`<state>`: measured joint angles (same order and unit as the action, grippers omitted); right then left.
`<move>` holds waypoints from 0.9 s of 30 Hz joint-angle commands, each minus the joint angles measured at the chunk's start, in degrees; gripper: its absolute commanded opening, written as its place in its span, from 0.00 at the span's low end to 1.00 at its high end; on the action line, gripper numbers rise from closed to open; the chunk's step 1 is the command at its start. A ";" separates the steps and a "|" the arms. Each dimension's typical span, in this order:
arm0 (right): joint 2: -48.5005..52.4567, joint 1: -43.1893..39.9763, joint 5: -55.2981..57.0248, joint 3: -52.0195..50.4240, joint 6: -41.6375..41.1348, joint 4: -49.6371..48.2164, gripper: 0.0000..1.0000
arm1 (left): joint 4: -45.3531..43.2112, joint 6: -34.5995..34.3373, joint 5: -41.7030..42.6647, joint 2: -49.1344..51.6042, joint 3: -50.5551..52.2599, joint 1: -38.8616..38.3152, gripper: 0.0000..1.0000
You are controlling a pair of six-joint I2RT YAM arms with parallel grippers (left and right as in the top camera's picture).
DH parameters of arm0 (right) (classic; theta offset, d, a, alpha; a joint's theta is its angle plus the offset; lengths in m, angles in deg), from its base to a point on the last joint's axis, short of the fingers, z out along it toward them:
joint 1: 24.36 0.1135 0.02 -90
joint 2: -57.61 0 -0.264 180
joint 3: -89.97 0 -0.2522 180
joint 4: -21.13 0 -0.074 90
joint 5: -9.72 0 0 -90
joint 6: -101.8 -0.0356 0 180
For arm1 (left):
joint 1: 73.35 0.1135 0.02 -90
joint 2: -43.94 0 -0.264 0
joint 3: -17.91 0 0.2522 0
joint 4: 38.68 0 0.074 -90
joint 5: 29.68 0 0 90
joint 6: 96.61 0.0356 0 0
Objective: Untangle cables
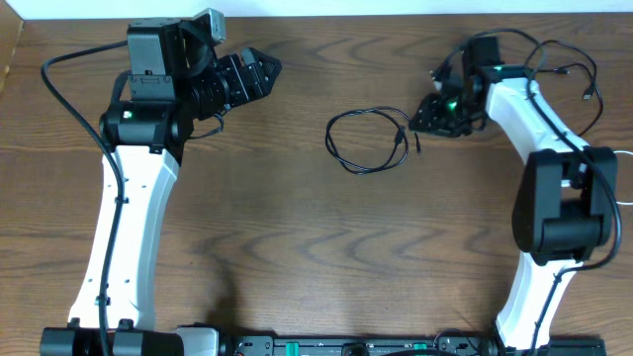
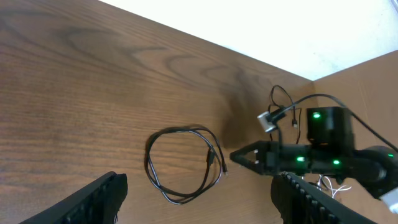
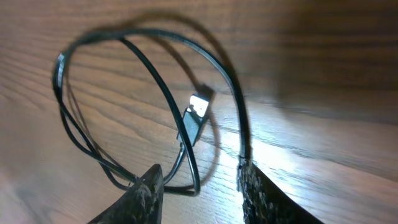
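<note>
At ten o'clock on the table (image 1: 297, 257), the left gripper (image 1: 265, 69) hangs released, fingers spread wide, pointing toward three o'clock and well apart from the black cable (image 3: 233, 93). That cable lies in a loose coil just past the table's centre toward two o'clock, its silver-tipped plug (image 3: 198, 107) inside the loop. At the coil's two o'clock edge sits the right gripper (image 1: 419, 121), unclenched, its fingers (image 3: 144, 196) straddling the strands
</note>
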<state>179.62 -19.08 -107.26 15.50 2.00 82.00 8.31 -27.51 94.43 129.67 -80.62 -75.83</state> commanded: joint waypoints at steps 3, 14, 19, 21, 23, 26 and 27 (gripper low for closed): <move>2.78 2.05 -3.63 -0.07 3.06 0.09 0.37 | 0.33 0.98 -0.76 0.44 0.24 -0.13 0.79; 5.44 2.56 -3.63 -0.07 4.81 0.17 0.27 | 1.31 0.98 -0.76 0.44 0.24 -0.13 0.79; 6.27 2.82 -5.75 -0.09 5.25 0.68 0.24 | 1.49 0.98 -0.76 0.44 0.24 -0.13 0.79; 6.29 2.82 -6.23 -0.09 5.46 0.74 0.24 | 1.49 0.98 -0.76 0.44 0.24 -0.13 0.79; 6.38 2.86 -6.21 -0.11 6.08 1.07 0.24 | 1.49 0.98 -0.76 0.44 0.24 -0.13 0.79; 7.21 3.02 -6.21 -0.13 6.80 1.57 0.24 | 1.49 0.98 -0.76 0.44 0.24 -0.13 0.79; 8.07 3.06 -6.21 -0.13 6.91 1.57 0.24 | 1.49 0.98 -0.76 0.44 0.24 -0.13 0.79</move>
<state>185.26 -16.75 -112.11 15.48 7.16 83.34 9.65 -27.49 94.43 129.67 -80.62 -75.83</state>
